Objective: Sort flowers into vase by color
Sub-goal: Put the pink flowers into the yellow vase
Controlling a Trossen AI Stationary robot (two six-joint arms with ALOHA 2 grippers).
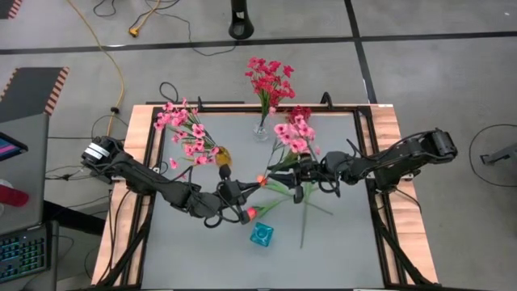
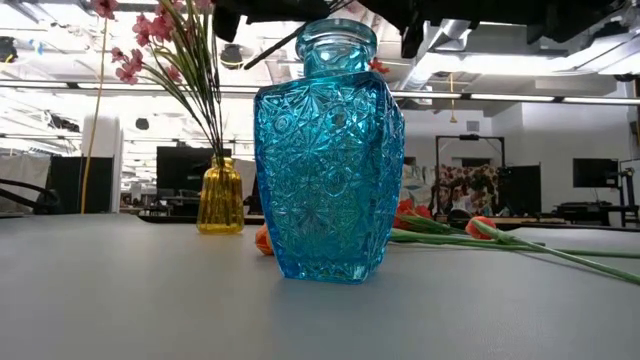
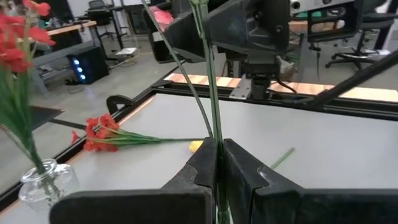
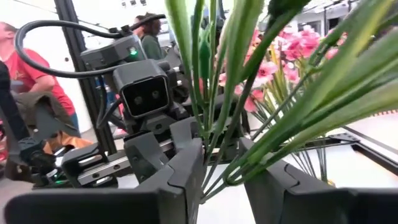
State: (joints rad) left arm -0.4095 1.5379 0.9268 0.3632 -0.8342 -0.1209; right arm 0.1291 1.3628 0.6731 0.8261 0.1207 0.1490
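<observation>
Both arms meet mid-table, the left gripper clamped on flower stems and the right one closing around some.

The table [image 1: 202, 259] fills the centre of the high view, with the left arm reaching in from centre-left and the right arm from centre-right. Pink flowers [image 1: 184, 133] stand in a yellow vase [image 1: 222, 155] upper left of centre, and red flowers [image 1: 269, 79] stand in a clear vase [image 1: 261, 131] at top centre. The right gripper [image 1: 300, 171] is closing around a pink spray [image 1: 294, 134] just right of centre. A blue vase [image 1: 262, 234] sits below centre. The left gripper [image 1: 244, 212], pinched tight on a flower [image 1: 251, 212] stem, hangs just above and left of that vase. More stems [image 1: 307, 212] lie flat right of it.
</observation>
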